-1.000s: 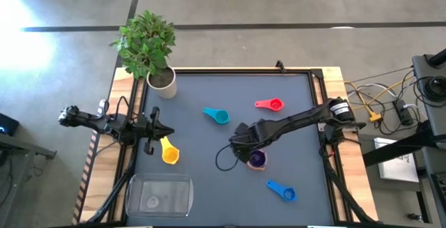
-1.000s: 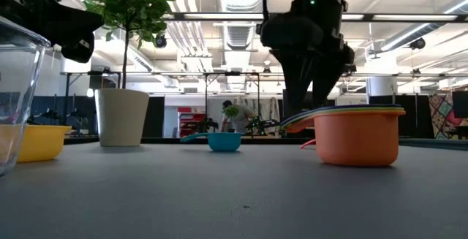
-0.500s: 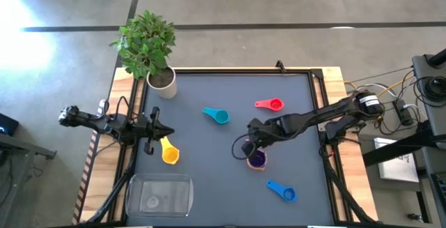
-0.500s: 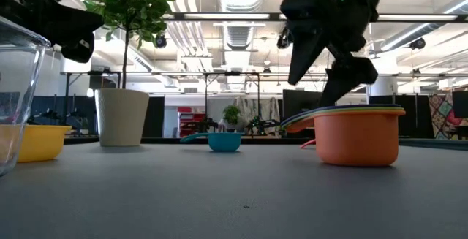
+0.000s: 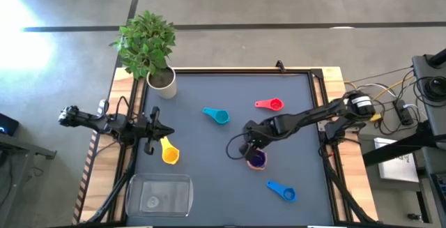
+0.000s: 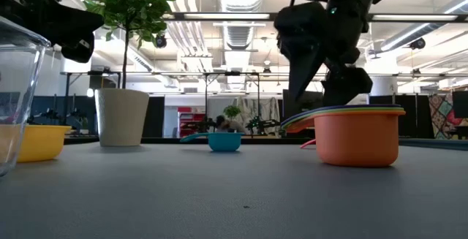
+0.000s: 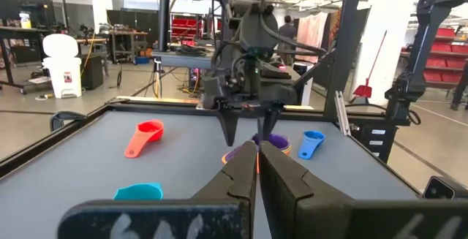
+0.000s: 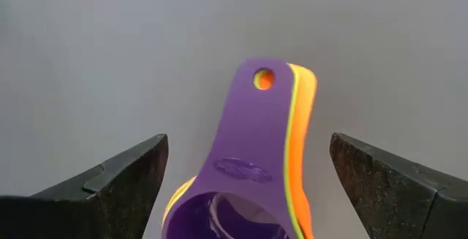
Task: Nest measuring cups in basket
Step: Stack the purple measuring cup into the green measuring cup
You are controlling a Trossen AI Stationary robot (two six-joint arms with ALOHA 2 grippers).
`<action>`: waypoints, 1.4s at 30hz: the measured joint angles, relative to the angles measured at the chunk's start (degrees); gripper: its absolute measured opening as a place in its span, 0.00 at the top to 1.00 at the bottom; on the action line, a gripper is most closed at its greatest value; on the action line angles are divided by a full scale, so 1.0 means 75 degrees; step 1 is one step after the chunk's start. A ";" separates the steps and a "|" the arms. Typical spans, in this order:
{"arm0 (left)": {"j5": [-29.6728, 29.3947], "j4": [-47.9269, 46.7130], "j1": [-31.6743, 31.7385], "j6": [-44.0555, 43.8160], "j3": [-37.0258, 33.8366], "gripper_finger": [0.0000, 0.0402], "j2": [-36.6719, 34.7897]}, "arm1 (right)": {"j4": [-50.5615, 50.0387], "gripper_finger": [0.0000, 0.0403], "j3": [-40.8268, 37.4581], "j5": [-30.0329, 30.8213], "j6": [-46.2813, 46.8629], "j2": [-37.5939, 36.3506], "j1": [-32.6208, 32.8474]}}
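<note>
Here the right gripper [image 5: 245, 148] is held with its jaws spread wide above the nested stack of round plastic measuring cups [image 8: 252, 166], purple innermost, then green, orange outermost, whose flat handles lie between the jaws. The jaws should be lowered evenly astride the handles and closed on all layers together. The left gripper [image 7: 256, 167], jaws closed on nothing, waits well apart, beside the yellow plastic cup [image 5: 169, 153] and near the clear rectangular plastic basket [image 5: 132, 186] on the dark surface [image 5: 202, 144].
</note>
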 joint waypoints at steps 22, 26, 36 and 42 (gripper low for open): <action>0.0000 0.0000 0.0000 0.0001 0.0000 1.00 0.0000 | -0.1323 0.29 0.0996 -0.0413 -0.0544 0.1110 -0.0062; 0.0000 0.0000 -0.0001 0.0001 0.0001 1.00 0.0000 | -0.1469 0.46 0.0983 -0.0420 -0.0634 0.1110 -0.0062; 0.0000 0.0000 -0.0001 0.0001 0.0000 1.00 0.0000 | -0.1480 0.69 0.1051 -0.0586 -0.1212 0.1110 -0.0062; 0.0000 0.0000 -0.0001 0.0001 0.0001 1.00 0.0000 | -0.1470 0.76 0.1358 -0.0510 -0.2046 0.1110 -0.0062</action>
